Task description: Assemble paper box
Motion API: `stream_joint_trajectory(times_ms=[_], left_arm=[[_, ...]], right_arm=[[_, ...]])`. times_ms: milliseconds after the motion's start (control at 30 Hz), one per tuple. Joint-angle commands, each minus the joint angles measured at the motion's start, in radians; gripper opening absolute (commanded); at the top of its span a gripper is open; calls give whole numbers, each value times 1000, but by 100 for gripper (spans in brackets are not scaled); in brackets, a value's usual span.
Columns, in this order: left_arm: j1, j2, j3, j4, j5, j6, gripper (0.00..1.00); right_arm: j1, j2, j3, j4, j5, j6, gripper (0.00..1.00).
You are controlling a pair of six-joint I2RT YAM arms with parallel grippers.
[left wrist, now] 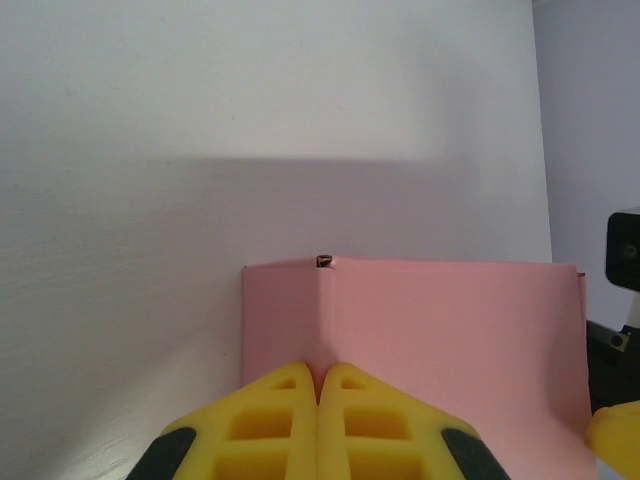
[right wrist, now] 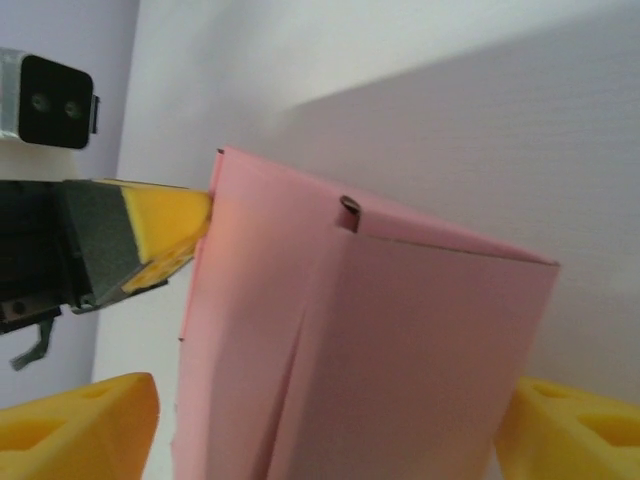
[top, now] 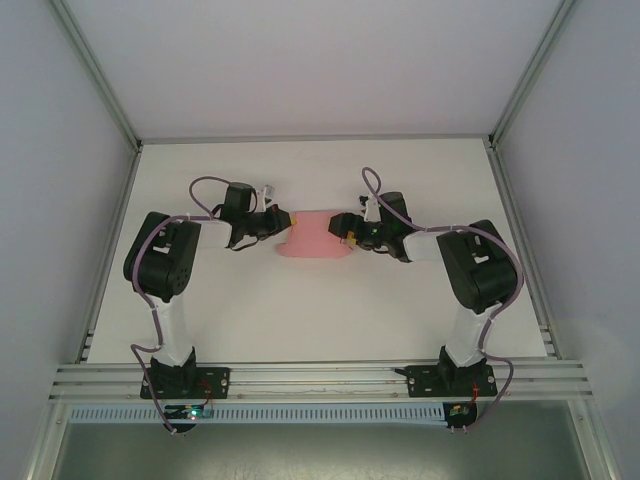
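You see a white worktop between pale grey walls, the paper box at its middle. Your left pincer pinches the box's edge, and your right pincer straddles it, wide. Wrist views crop the box's lower part.

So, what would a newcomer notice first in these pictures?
The pink paper box sits mid-way on the white table, between both arms. The left gripper has its yellow jaws shut on the box's left edge; the right gripper has its jaws open astride the other end.
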Motion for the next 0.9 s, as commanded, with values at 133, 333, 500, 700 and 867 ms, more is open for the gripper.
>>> stream_joint_trajectory(times_ms=[133, 333, 500, 700, 867], left_arm=[[9, 45, -41, -111, -40, 5, 0], [9, 38, -45, -100, -40, 2, 0], [9, 18, -35, -110, -50, 5, 0], [6, -55, -24, -84, -67, 6, 18], [-1, -169, 16, -148, -138, 101, 67]], right_arm=[[-20, 27, 18, 139, -81, 99, 65], [-31, 30, -4, 224, -96, 149, 44], [-37, 25, -14, 243, -96, 173, 35], [-50, 16, -28, 274, -88, 185, 22], [-62, -28, -31, 247, -81, 162, 19]])
